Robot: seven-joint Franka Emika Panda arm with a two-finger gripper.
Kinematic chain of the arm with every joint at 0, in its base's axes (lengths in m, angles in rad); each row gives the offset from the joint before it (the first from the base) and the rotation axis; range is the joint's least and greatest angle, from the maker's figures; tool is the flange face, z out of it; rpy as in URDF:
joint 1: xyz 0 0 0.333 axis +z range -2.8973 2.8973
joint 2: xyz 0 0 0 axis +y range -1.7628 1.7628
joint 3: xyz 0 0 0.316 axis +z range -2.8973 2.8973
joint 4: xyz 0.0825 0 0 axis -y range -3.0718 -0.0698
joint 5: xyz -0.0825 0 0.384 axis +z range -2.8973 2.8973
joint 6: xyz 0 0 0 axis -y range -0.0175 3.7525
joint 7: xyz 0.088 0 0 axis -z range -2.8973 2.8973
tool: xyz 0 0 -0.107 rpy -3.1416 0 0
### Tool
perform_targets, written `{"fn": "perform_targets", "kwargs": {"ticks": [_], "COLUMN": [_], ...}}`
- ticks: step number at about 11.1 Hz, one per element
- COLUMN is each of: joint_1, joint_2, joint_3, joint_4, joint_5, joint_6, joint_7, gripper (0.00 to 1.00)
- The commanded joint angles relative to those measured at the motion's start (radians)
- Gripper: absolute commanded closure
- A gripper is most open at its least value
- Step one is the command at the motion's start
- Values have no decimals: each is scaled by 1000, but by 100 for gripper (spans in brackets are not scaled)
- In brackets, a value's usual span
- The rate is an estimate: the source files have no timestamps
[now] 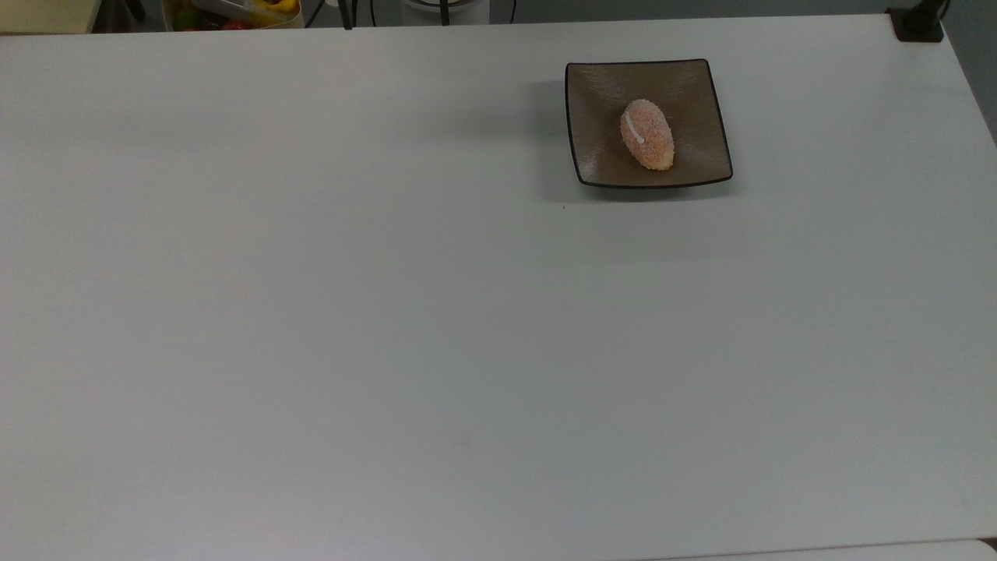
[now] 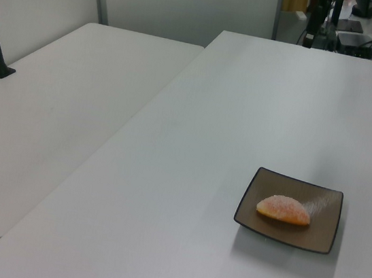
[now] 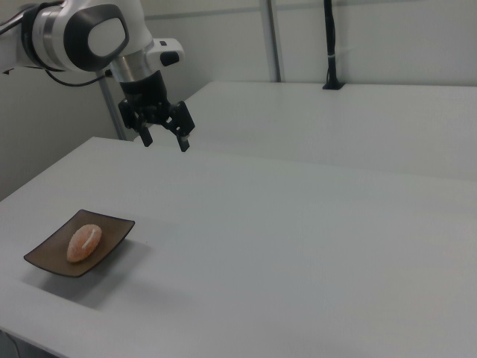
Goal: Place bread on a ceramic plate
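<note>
Brown-taupe and glossy, the square ceramic plate (image 3: 79, 243) with its thin dark rim sits nearest in the right view, at about eight o'clock on the pale grey table (image 3: 298, 246), and the small oval orange-pink bread (image 3: 83, 242) with its grainy crust and thin white stripe lies on it, a little toward one side but inside the rim. In the top view the same plate (image 1: 600, 86) is at about one o'clock on the table (image 1: 389, 312), with the bread (image 1: 647, 133) lying lengthwise near its middle; in the left view the plate (image 2: 320, 242) is at about five o'clock and the bread (image 2: 284, 209) rests flat on it. Farther back in the right view, at about ten o'clock, the black two-finger hand (image 3: 164, 142) of the white arm (image 3: 82, 33) hangs above the table, well apart from the plate, its fingers (image 3: 182, 140) spread and holding nothing. Judged from this, the placing is done and the step in hand is the retreat. To do it well, the hand should travel high and away from the plate, avoiding any low sweep over the dish that could nudge the bun, which looks light and easily rolled on the slick surface.
</note>
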Motion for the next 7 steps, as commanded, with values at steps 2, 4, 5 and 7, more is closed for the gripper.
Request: {"fn": "perform_targets", "kwargs": {"ticks": [2,4,5,7], "joint_1": [-39,-45,-45,-44], "joint_2": [-3,-1,-1,11], "joint_3": [69,100,102,102], "joint_4": [-10,-18,-18,-18], "joint_5": [50,50,50,50], "joint_6": [9,7,7,7], "joint_7": [-27,-18,-21,-18], "gripper": [0,0,0,0]}}
